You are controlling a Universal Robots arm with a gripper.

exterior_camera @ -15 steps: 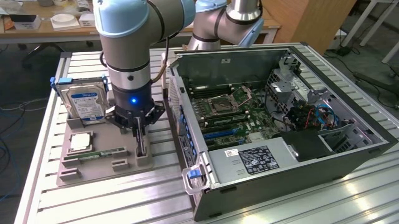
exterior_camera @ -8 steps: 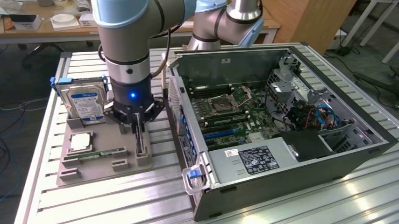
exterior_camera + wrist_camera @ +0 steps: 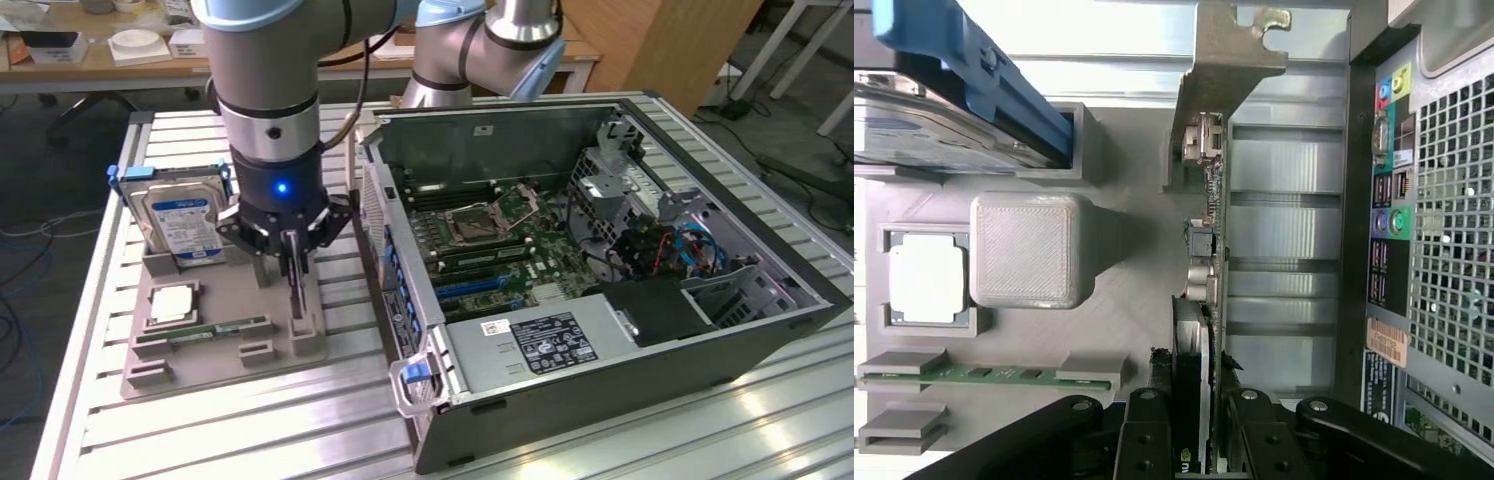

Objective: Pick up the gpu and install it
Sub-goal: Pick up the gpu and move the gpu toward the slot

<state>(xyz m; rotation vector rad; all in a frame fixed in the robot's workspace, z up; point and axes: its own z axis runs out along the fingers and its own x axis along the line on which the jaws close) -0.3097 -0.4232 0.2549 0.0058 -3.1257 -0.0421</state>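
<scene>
Hard drive (image 3: 180,220): stands on edge at the far end of the holder tray (image 3: 230,292), on the exterior view's left. Untouched.
Processor chip (image 3: 174,303): lies flat in its pocket, nearer than the hard drive.
Memory stick (image 3: 220,328): lies in its narrow slot, just nearer than the chip.
Holder tray: rests on the slatted metal surface (image 3: 267,430), left of the computer case.
Arm (image 3: 267,90): comes straight down over the right edge of the tray.
Gripper (image 3: 1197,405): set low over the gpu, pointing down.
Fingers (image 3: 1146,430): one on each side of the card and pressed against its faces; judged clamped on the gpu.
Gpu (image 3: 1206,280): stands on its long edge in the slot along the tray's right edge, between the tray's other parts and the case. In the exterior view its lower edge appears to sit at the holder block, so it is judged seated or barely raised.
End bracket (image 3: 1226,60): silver, at the end of the card farthest from the fingers.
Computer case (image 3: 747,330): lies open on the exterior view's right, side panel off.
Board (image 3: 494,240): exposed inside the case; the blue card slots (image 3: 467,287) look unoccupied.
Progress, done: approach and grip on the card.
Progress, not done: the card is not clear of the tray and is not in the case, so the task is judged to be at an early stage.
</scene>
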